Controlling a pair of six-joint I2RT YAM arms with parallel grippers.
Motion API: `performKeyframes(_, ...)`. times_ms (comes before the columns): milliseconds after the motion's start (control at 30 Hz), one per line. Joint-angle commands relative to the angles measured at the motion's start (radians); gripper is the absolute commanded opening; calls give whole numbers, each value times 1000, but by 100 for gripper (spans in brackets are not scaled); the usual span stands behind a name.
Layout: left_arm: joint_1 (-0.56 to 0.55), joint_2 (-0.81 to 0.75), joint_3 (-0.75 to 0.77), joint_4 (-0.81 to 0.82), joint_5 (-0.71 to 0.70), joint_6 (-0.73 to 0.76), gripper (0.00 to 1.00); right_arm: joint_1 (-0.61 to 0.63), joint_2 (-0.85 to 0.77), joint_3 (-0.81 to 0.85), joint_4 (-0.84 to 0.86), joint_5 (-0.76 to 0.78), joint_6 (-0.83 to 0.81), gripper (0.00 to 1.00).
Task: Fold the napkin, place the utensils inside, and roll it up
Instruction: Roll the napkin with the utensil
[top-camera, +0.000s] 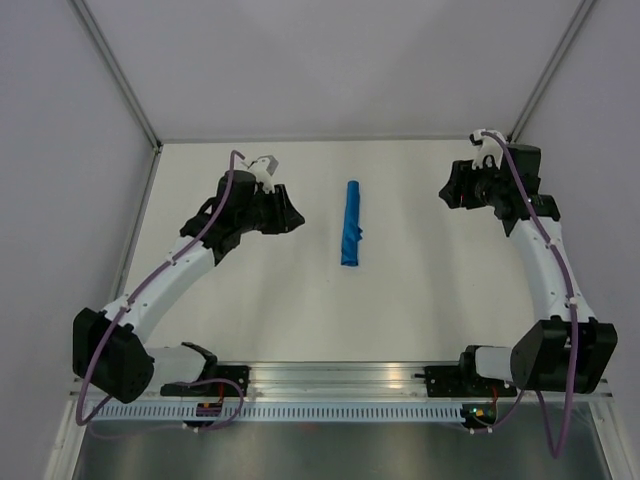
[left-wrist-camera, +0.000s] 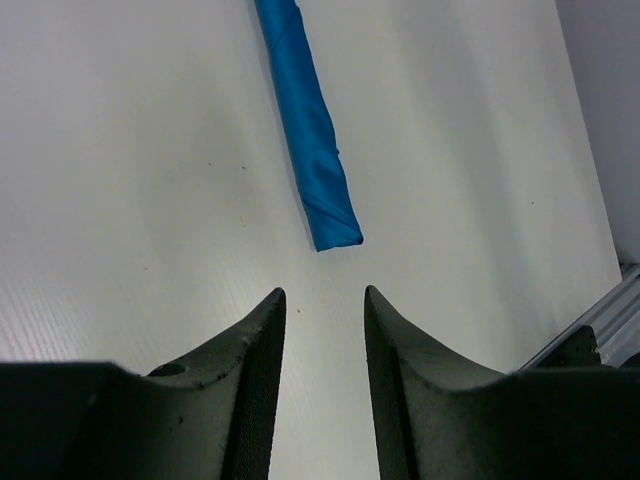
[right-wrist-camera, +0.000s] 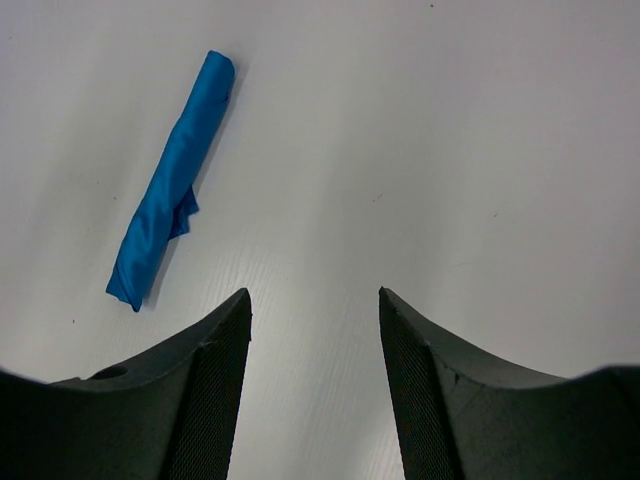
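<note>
The bright-blue napkin (top-camera: 351, 224) lies rolled into a slim tube on the white table, running front to back between the two arms. It also shows as a tube in the left wrist view (left-wrist-camera: 305, 120) and the right wrist view (right-wrist-camera: 170, 180), with a small loose flap at its side. The utensils are hidden. My left gripper (top-camera: 298, 220) hovers left of the roll, open, with nothing between its fingers (left-wrist-camera: 322, 295). My right gripper (top-camera: 446, 192) stands well to the right of the roll, open and empty (right-wrist-camera: 314, 295).
The white table (top-camera: 420, 300) is bounded by grey walls with metal frame posts (top-camera: 125, 85) at the back corners. An aluminium rail (top-camera: 340, 378) carrying the arm bases runs along the near edge, and its end shows in the left wrist view (left-wrist-camera: 600, 330).
</note>
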Motion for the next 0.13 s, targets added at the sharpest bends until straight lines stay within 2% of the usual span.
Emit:
performKeyframes(0,4,-54,9,-20,24,54,43,-3,-41,-25,61,31,-26,60)
performKeyframes(100,5,-60,24,-26,31,59,43,-5,-40,-26,70,28,-22,61)
